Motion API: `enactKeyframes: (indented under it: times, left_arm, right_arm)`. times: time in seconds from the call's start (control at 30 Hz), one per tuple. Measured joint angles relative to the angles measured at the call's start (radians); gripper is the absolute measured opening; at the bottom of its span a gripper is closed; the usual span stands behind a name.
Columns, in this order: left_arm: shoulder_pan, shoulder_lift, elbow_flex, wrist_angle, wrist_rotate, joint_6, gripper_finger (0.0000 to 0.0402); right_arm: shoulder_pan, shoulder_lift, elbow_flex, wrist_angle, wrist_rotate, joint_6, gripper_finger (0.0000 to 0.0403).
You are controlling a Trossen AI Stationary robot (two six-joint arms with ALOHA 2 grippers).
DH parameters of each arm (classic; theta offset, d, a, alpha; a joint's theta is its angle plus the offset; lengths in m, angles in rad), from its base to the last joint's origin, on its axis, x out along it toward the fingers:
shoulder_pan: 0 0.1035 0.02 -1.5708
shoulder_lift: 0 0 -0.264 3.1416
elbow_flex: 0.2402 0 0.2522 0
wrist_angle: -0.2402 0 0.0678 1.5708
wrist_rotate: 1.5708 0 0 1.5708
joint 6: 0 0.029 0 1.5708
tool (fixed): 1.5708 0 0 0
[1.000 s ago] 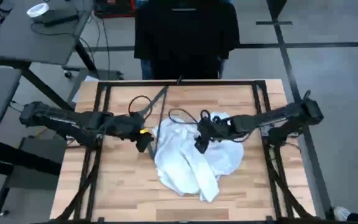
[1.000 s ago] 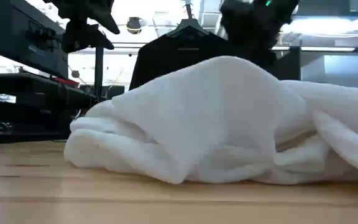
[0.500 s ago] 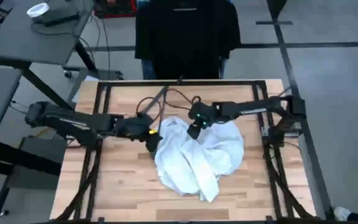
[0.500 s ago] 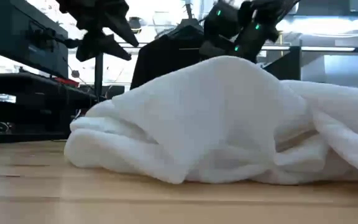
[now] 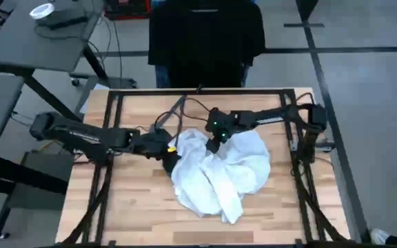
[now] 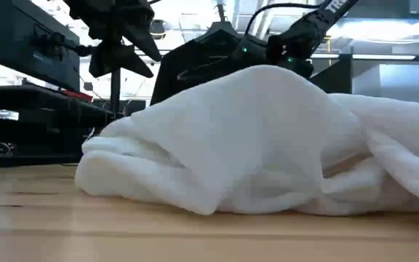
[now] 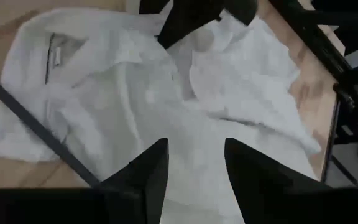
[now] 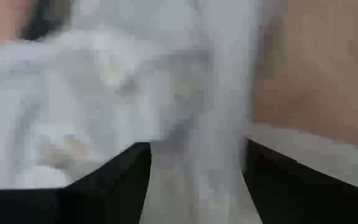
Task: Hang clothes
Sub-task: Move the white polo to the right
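At the middle of the wooden tabletop, a white top lies crumpled in soft folds, while a black top hangs beyond the far edge. The right tool presses down at the heap's far edge, its fingers spread with white cloth between them; whether it is pinching that cloth cannot be told from the blurred wrist view. The left tool hovers at the heap's left edge, fingers apart, holding nothing. Light and limp, the garment will likely sag and slide; the collar or shoulder seam looks the best hold.
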Motion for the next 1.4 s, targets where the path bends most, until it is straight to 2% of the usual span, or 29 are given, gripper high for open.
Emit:
enactKeyframes:
  times: [0.13, 0.2, 0.4, 0.6, 0.77, 0.83, 1.0, 1.2, 1.33, 1.4]
  left_arm:
    - [0.002, 0.000, 0.000, 0.003, -0.002, -0.001, 0.0139]
    - [0.002, 0.000, 0.000, 0.014, -0.003, -0.001, 0.0139]
    - [0.013, 0.000, 0.000, 0.109, -0.023, 0.061, 0.0139]
    - [0.059, 0.029, 0.000, 0.109, -0.177, 0.076, 0.0139]
    - [0.121, 0.115, 0.000, 0.146, -0.179, 0.110, 0.0139]
    - [0.147, 0.154, 0.000, 0.165, -0.160, 0.109, 0.0139]
    - [0.190, 0.262, 0.000, 0.342, 0.003, 0.109, 0.0139]
    - [0.213, 0.372, 0.000, 0.420, 0.002, 0.096, 0.0139]
    - [0.217, 0.450, 0.000, 0.498, 0.106, 0.097, 0.0139]
    - [0.217, 0.472, 0.001, 0.496, 0.115, 0.097, 0.0134]
  right_arm:
    - [-0.005, -0.007, 0.000, 0.004, -0.003, -0.003, 0.0042]
    - [-0.006, -0.029, 0.001, -0.009, -0.002, -0.030, 0.0013]
    - [0.015, -0.154, 0.068, -0.006, 0.030, -0.113, 0.0003]
    - [0.038, -0.231, 0.104, -0.013, 0.098, -0.123, 0.0002]
    - [0.041, -0.242, 0.105, -0.037, 0.111, -0.112, 0.0001]
    - [0.043, -0.242, 0.104, -0.058, 0.112, -0.112, 0.0001]
    - [0.043, -0.243, 0.105, -0.088, 0.114, -0.117, 0.0000]
    - [0.042, -0.243, 0.104, -0.091, 0.114, -0.120, 0.0000]
    - [0.042, -0.243, 0.104, -0.093, 0.114, -0.121, 0.0000]
    - [0.042, -0.243, 0.104, -0.095, 0.114, -0.122, 0.0000]
